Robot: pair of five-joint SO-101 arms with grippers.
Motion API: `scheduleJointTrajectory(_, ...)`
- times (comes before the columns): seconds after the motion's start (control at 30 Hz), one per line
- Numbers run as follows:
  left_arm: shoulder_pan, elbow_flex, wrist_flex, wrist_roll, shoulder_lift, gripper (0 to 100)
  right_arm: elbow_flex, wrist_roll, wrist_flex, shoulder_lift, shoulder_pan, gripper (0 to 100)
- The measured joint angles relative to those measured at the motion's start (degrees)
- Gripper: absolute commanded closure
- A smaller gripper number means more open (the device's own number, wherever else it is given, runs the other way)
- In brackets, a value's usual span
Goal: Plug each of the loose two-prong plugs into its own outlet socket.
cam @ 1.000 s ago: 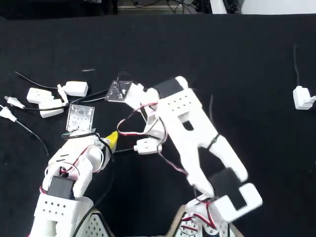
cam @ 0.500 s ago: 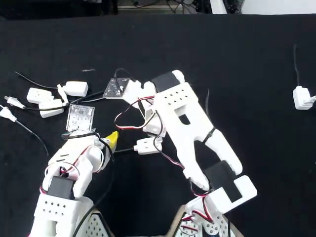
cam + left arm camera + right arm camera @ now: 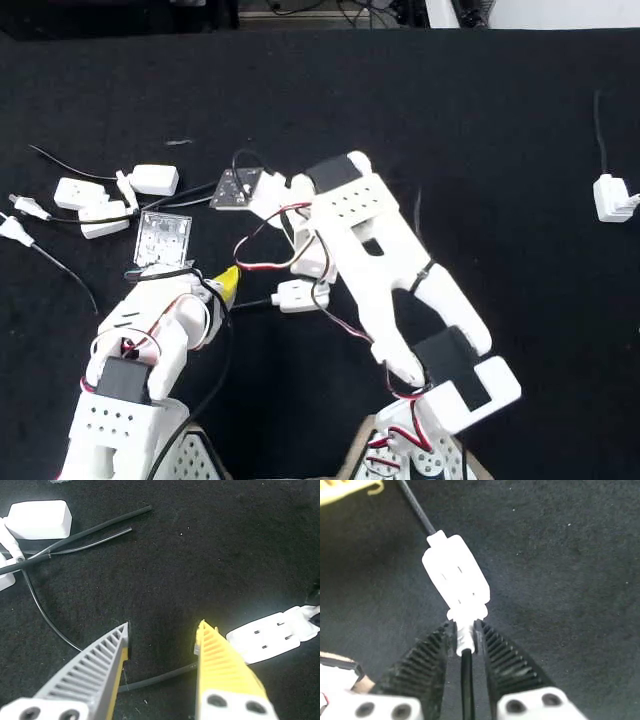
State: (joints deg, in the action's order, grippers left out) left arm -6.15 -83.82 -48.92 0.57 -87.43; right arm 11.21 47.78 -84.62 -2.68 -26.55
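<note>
Black tabletop [image 3: 500,110], white outlet socket [image 3: 298,296]

I see my left gripper [image 3: 164,626] hanging over the black mat [image 3: 210,555] with its jaws spread wide, a grey finger [image 3: 100,665] on one side and a yellow finger [image 3: 220,665] on the other. A black cord [image 3: 160,678] crosses the mat under the gap between them. A white outlet [image 3: 265,639] lies just beside the yellow finger, slots up. Well ahead of the grey finger sits a white block [image 3: 37,519], with two black cables [image 3: 90,534] running close past it.
</note>
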Motion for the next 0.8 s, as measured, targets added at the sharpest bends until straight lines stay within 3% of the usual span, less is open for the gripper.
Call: scheduleJointTrajectory(0.8,0.0,0.0,0.0,0.0,0.0,78,8.4,-0.5,6.0,6.2,-2.2,98.8)
